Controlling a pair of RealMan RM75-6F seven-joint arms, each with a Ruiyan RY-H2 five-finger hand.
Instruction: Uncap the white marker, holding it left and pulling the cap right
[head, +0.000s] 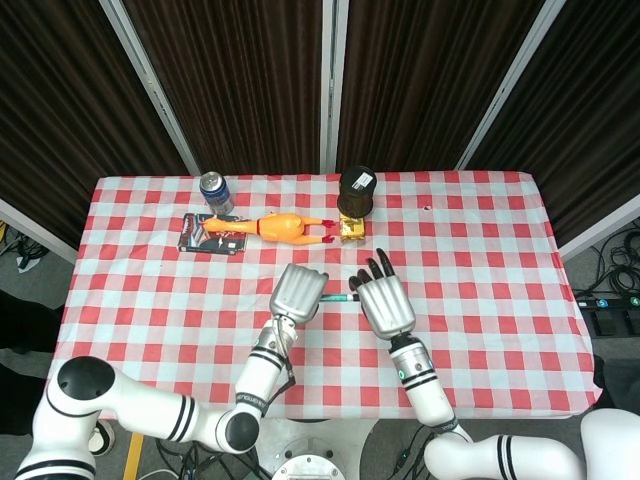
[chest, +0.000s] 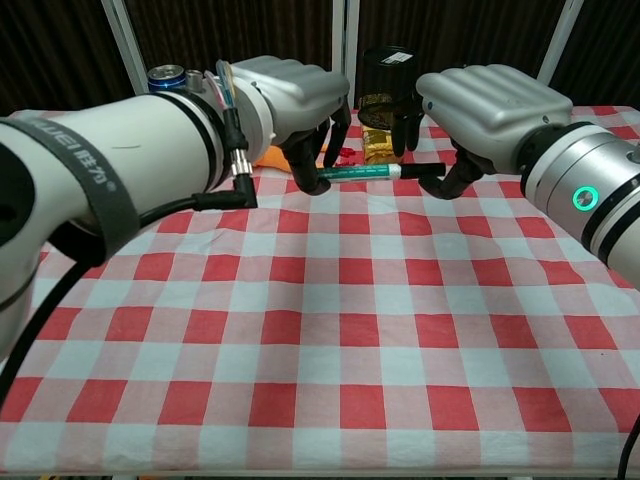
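Chest view: left hand (chest: 300, 100) is clamping the white marker (chest: 362, 172) level above the table (chest: 330, 330), long axis running left-right, cap end pointing into the right hand (chest: 470, 100), whose fingers are curling apart around it, not visibly gripping.

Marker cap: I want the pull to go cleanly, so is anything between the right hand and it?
Nothing visible. The right hand is already around the cap end of the marker, which the left hand holds above the table.
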